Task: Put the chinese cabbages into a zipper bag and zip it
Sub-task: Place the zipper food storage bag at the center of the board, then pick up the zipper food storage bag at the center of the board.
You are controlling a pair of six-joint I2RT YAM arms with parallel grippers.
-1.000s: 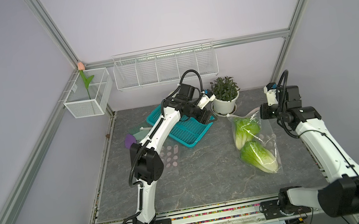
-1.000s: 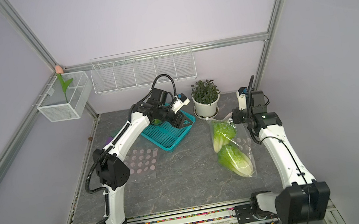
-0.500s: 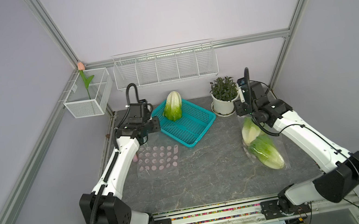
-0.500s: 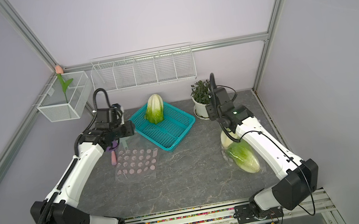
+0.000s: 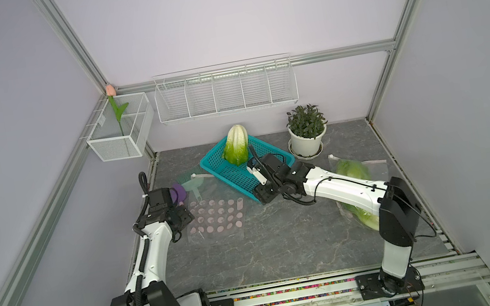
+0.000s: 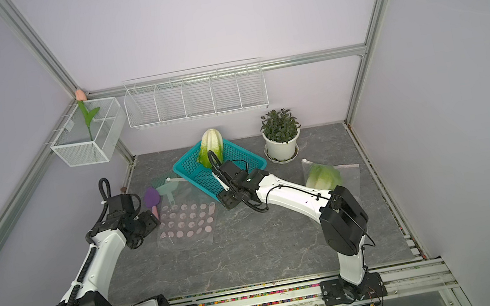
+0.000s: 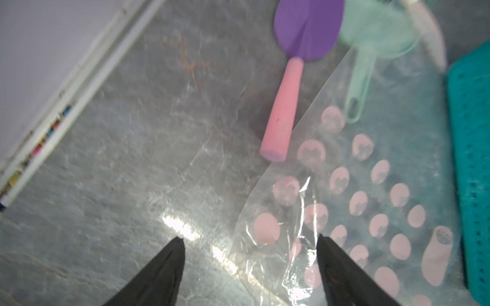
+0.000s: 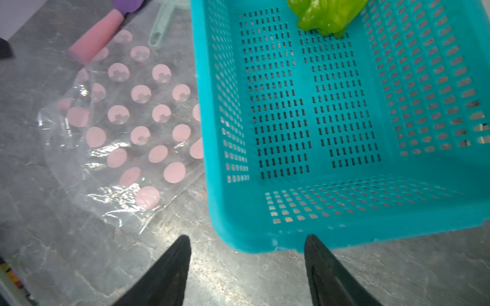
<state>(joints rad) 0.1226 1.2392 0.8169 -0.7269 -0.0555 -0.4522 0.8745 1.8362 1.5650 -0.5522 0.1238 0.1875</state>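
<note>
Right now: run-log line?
left end effector open at pink-dotted clear bag's edge | right end effector open by teal perforated basket | green leafy cabbage in basket | bagged cabbages in clear zipper bag

I see basket (image 8: 220, 106) teal, slotted | cabbage (image 5: 236, 145) bright green, whitish ribs | bag (image 7: 371, 185) clear, pink dots | trowel (image 7: 307, 29) purple blade, pink handle | scoop (image 7: 379, 34) mint | table (image 5: 269, 250) grey, veined | pot (image 5: 305, 146) white

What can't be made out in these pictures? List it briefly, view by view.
- Both top views: the right arm covers part of the filled zipper bag, so its cabbage count and zip state are unclear.
- Right wrist view: the basket cabbage is cut off by the frame edge.
- Left wrist view: the purple spatula is cut off likewise.
</note>
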